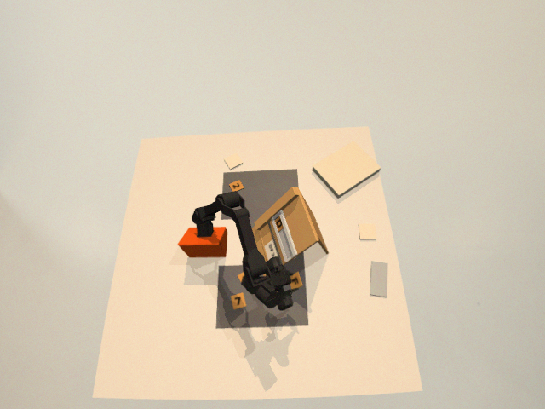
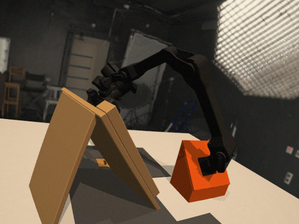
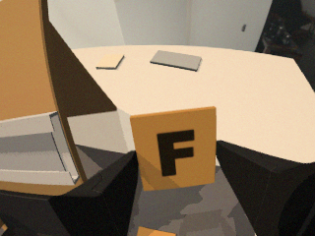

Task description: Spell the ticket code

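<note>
My gripper [image 1: 294, 281] [image 3: 176, 151] is shut on the F tile [image 3: 202, 169], gripped by its side edges, letter upright in the wrist view. It is off the lower end of the pale rail [image 1: 289, 242] [image 3: 25, 123], apart from it. The rail runs across the tilted board [image 1: 307, 220] [image 2: 60, 144] [image 3: 20, 74]. A D tile [image 1: 278, 223] sits in the rail's upper part. The ticket [image 1: 270, 249] is partly hidden by the arm; its print is unclear. The 7 tile [image 1: 238, 301] and 2 tile [image 1: 236, 185] lie loose; other tiles are mostly hidden by the arm.
An orange block [image 1: 204, 248] [image 2: 205, 178] carries the arm's base. A large cream slab [image 1: 346, 169] stands behind the board. A small cream square [image 1: 367, 232] [image 3: 110, 61] and a grey slab [image 1: 379, 279] [image 3: 176, 60] lie at the right; another cream square [image 1: 232, 161] lies at the back.
</note>
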`<state>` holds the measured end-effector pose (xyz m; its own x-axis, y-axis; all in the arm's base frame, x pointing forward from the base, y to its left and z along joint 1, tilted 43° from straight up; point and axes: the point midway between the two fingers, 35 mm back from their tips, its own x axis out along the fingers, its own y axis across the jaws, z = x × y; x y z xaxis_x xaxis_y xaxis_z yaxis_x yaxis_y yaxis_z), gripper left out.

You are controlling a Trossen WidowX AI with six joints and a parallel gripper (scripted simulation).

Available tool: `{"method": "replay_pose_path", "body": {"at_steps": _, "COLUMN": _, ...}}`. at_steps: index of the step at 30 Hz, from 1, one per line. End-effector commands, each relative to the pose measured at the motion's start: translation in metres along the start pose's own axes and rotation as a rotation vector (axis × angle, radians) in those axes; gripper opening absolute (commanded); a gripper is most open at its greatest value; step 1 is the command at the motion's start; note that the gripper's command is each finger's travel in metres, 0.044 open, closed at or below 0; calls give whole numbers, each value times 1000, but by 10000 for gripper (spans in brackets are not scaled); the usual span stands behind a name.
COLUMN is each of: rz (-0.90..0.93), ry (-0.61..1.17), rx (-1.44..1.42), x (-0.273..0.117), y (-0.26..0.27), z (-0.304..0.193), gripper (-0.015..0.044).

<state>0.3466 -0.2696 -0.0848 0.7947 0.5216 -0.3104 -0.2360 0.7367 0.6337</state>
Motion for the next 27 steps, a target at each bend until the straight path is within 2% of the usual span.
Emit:
{"method": "replay_pose_path", "body": {"at_steps": 1, "rz": 4, "ry": -7, "rx": 2, "x": 12, "y": 2, "z": 2, "gripper": 0}}
{"method": "replay_pose_path", "body": {"at_steps": 27, "rz": 6, "ry": -9, "rx": 2, "x": 17, "y": 8, "z": 2, "gripper": 0}}
